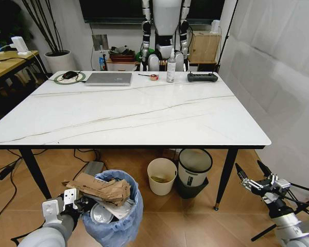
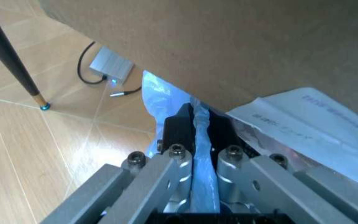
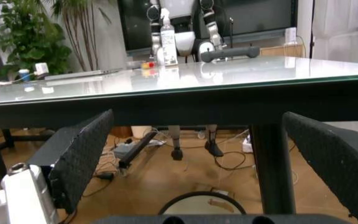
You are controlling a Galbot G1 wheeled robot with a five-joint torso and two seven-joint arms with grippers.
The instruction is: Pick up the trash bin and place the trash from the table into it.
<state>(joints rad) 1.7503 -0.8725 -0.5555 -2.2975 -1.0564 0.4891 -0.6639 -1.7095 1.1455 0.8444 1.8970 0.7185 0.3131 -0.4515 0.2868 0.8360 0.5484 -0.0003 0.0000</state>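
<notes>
The trash bin (image 1: 121, 226), lined with a crinkly light-blue bag, hangs low at the front left below the table (image 1: 144, 110). My left gripper (image 1: 80, 203) is shut on its rim; the left wrist view shows the fingers (image 2: 177, 128) pinching the blue bag (image 2: 160, 88). Trash fills the bin: a brown paper bag (image 1: 100, 188) (image 2: 229, 46), a cup (image 1: 100, 213) and white paper (image 2: 309, 126). A small red and yellow item (image 1: 154, 77) lies at the table's far edge. My right gripper (image 1: 248, 165) (image 3: 204, 154) is open and empty, low at the front right beside the table.
A grey laptop (image 1: 109, 78), spray bottle (image 1: 171, 67), black controller (image 1: 202, 77) and round plate (image 1: 69, 77) line the table's far edge. Under the table stand a cream bucket (image 1: 161, 176) and a white-and-grey bin (image 1: 194, 170) (image 3: 197, 205). A black table leg (image 1: 225, 177) stands near my right gripper.
</notes>
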